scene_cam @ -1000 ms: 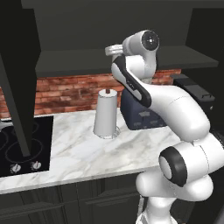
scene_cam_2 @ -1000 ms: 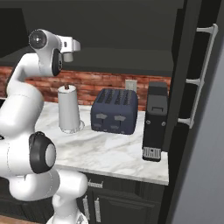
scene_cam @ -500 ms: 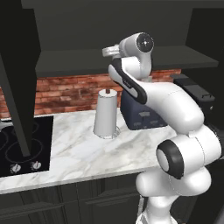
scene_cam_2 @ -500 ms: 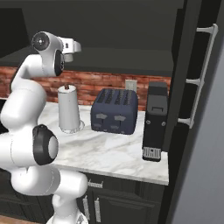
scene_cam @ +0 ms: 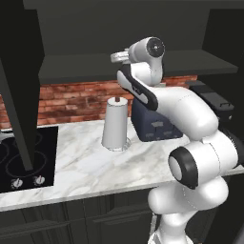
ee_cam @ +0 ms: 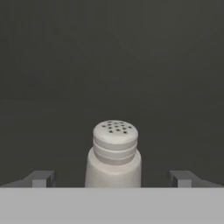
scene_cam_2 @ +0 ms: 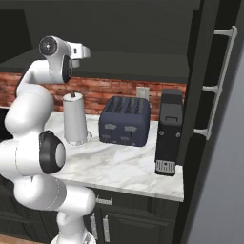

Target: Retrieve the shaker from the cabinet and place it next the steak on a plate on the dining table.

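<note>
The step in hand is the reach into the dark charcoal wall cabinet (scene_cam: 133,71) for the small pale grey-white shaker with a perforated cap (ee_cam: 114,153). In the hand view the shaker stands upright on the dark shelf, centred between the two dark fingertips of the two-finger gripper (ee_cam: 113,178), which are spread wide, well apart from its sides, holding nothing. In the left base view the white arm's hand is raised to shelf level, above the tall white paper-towel roll (scene_cam: 116,124) and the dark blue toaster (scene_cam_2: 125,120) on the marbled counter (scene_cam: 95,164). The next move likely calls for easing forward until the fingertips flank the shaker's body, then closing squarely.
</note>
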